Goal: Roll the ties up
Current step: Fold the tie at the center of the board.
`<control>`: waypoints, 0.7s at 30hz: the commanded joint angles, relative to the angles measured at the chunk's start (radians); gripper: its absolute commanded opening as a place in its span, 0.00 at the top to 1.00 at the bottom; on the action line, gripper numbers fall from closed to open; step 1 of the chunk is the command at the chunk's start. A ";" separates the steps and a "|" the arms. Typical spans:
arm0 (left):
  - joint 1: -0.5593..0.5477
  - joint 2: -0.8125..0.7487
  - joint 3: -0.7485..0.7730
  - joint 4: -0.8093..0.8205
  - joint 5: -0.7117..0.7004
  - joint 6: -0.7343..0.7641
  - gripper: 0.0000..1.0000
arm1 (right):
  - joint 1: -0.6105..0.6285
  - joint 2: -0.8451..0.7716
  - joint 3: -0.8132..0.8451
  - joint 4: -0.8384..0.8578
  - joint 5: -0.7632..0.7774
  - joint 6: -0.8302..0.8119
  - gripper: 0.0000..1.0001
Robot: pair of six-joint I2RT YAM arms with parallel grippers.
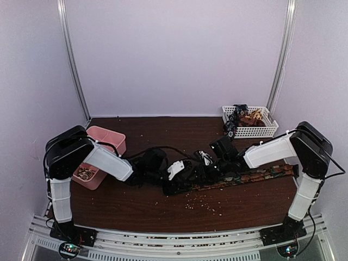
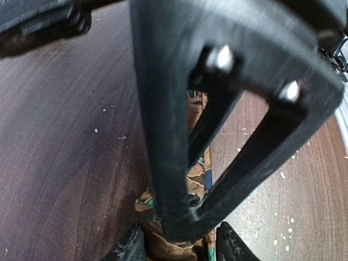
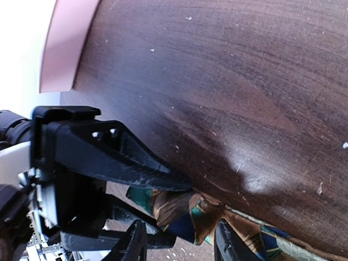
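A pink plastic box (image 1: pixel 115 137) sits at 9 o'clock on the dark brown wooden table (image 1: pixel 136 209). Near the middle, the left claw (image 2: pixel 179 246) is partly open around the end of a long thin cloth tie with brown, orange and green patterns (image 1: pixel 255 175), which lies flat toward 3 o'clock. The right claw (image 3: pixel 179 239), just beside the left one, is partly open too and closing on the same tie, and a white plastic basket (image 1: pixel 270 130) at 2 o'clock holds more bunched ties (image 1: pixel 246 117).

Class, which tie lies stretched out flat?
The tie on the table; the other ties sit bunched in the white basket.
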 commanded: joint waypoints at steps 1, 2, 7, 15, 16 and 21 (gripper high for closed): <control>-0.014 0.004 -0.005 0.050 0.017 -0.001 0.53 | 0.015 0.033 0.047 -0.052 0.045 -0.021 0.59; -0.020 0.003 0.003 0.040 0.007 0.007 0.53 | 0.015 0.040 0.051 -0.052 0.046 -0.018 0.60; -0.045 -0.014 0.019 -0.022 -0.050 0.054 0.53 | 0.015 0.032 0.041 -0.058 0.061 -0.009 0.77; -0.029 -0.143 -0.133 0.085 -0.151 -0.014 0.35 | 0.014 -0.025 -0.027 0.021 0.062 0.005 0.89; -0.029 -0.141 -0.133 0.080 -0.153 -0.025 0.32 | 0.014 -0.027 -0.036 0.040 0.055 0.013 0.90; -0.033 -0.100 -0.115 0.100 -0.146 -0.087 0.21 | 0.014 -0.043 -0.078 0.120 0.038 0.040 0.90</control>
